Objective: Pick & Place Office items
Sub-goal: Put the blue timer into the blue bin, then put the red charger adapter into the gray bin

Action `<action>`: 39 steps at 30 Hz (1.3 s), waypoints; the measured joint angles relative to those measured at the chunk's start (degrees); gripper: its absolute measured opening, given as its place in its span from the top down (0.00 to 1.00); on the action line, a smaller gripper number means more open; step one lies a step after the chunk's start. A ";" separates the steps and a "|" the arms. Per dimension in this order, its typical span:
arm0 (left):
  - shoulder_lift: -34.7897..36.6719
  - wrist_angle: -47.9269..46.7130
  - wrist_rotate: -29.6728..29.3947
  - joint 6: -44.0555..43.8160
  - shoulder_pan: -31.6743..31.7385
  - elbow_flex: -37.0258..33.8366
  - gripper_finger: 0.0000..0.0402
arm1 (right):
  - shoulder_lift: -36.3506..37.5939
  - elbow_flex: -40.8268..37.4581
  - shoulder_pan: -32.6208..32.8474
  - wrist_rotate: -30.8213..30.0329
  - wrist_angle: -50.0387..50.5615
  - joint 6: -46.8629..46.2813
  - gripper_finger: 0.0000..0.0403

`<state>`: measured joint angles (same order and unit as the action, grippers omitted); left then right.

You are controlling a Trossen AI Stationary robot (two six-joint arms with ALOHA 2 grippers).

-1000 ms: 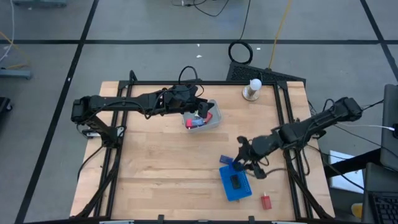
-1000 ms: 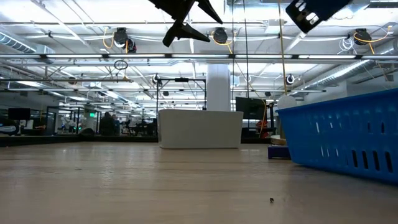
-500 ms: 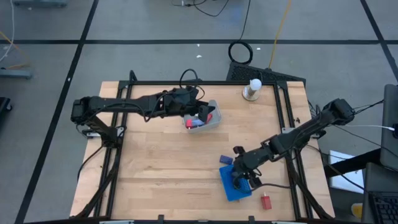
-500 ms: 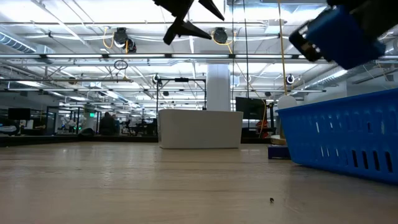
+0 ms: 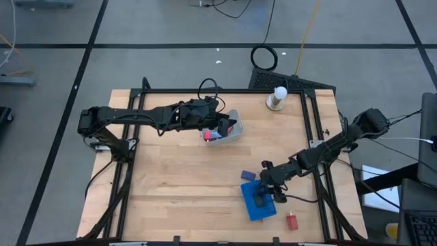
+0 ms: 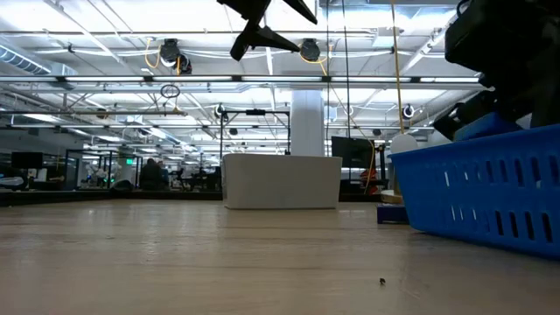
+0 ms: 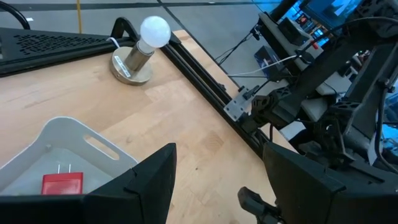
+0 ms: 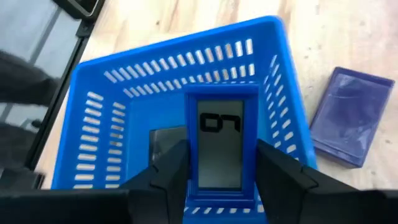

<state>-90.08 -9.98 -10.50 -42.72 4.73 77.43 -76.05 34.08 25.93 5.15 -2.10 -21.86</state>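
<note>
My right gripper (image 8: 222,158) is shut on a blue device with a grey display (image 8: 221,143), above the inside of the bright-blue slotted tray (image 5: 266,210). A black item (image 8: 163,146) lies on the tray's floor. A dark blue flat block (image 5: 248,175) lies on the table just beyond the tray, and a red piece (image 5: 292,221) lies near the front edge. My left gripper (image 7: 219,155) is open and holds nothing, raised over the pale bin (image 5: 225,133), in which a red piece (image 7: 62,184) lies. My right gripper pinches the blue device by its two long sides (image 8: 191,143) between the two fingers, toward the end nearer the wrist. The fingers slant downward and lie along the device. Its display faces up and its free end points into the tray; whether it touches the tray I cannot tell.
A lamp with a white bulb (image 5: 276,98) stands at the table's far right. A black frame rail (image 7: 205,74) runs along the table's edges. Bare wood lies between the bin and the tray and over the table's left half.
My right gripper has come down and a little toward the table's near edge, carrying the blue device from beside the dark blue block to over the blue tray, its wrist rolling somewhat on the way. Its hold has stayed shut.
</note>
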 joint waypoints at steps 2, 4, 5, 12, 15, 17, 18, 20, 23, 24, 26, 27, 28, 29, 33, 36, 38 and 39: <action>0.00 0.00 -0.02 -0.02 0.00 0.00 0.39 | 0.00 -0.35 0.00 -1.44 -0.69 -0.83 0.64; 0.00 0.00 -0.02 0.00 0.00 0.00 0.39 | 0.00 -0.37 -0.02 -2.33 -0.73 -1.04 0.63; 0.00 0.00 -0.04 0.00 0.00 0.00 0.39 | 0.00 -0.38 -0.09 -2.34 -0.95 -1.03 0.63; 0.00 -0.02 -0.07 -0.06 0.00 0.00 0.39 | 0.00 -0.39 -0.09 -2.15 -5.01 -2.21 0.61; 0.00 -0.03 -0.09 -0.08 0.04 0.00 0.39 | 0.00 -0.39 -0.09 -2.32 -6.80 -3.75 0.61; 0.00 -0.02 -0.11 -0.04 0.04 0.00 0.39 | 0.00 -0.39 -0.09 -2.32 -7.35 -4.47 0.59; 0.00 -0.04 -0.11 -0.04 0.04 0.00 0.39 | 0.00 -0.39 -0.09 -2.34 -7.35 -4.48 0.59; 0.00 -0.04 -0.11 -0.02 0.04 0.00 0.39 | 0.00 -0.39 -0.09 -2.34 -7.29 -4.48 0.56; 0.00 -0.04 -0.11 0.00 0.04 0.00 0.39 | 0.00 -0.39 -0.09 -2.34 -7.29 -3.86 0.52; 0.00 -0.04 -0.11 0.00 0.04 0.00 0.39 | 0.00 -0.39 -0.09 -2.33 -7.30 -3.55 0.51; 0.00 -0.04 -0.11 0.00 0.04 0.00 0.39 | 0.00 -0.39 -0.09 -2.17 -7.47 -2.82 0.48; 0.00 -0.04 -0.11 0.02 0.04 0.00 0.39 | 0.00 -0.39 -0.09 -2.17 -7.57 -2.71 0.46; 0.00 -0.04 -0.11 0.02 0.04 0.00 0.39 | 0.00 -0.39 -0.09 -2.15 -7.59 -2.67 0.44; 0.00 -0.04 -0.11 0.02 0.04 0.00 0.39 | 0.00 -0.39 -0.09 -2.15 -7.59 -2.67 0.43; 0.00 -0.07 -0.11 0.05 0.04 0.00 0.39 | 0.02 -0.39 -0.09 -2.05 -7.57 -3.07 0.36; 0.00 -0.14 -0.11 0.07 0.04 0.00 0.39 | 1.04 -0.39 -0.07 -2.02 -7.58 -3.08 0.32; 0.00 -0.28 -0.11 0.07 0.04 0.00 0.39 | 2.40 -0.39 -0.07 -2.56 -7.55 -2.98 0.30; 0.00 -0.43 -0.11 0.07 0.04 0.00 0.39 | 3.33 -0.39 -0.07 -3.10 -7.55 -2.90 0.29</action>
<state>-90.08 -10.41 -10.61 -42.65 4.78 77.43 -72.72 33.69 25.87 2.05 -9.65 -24.76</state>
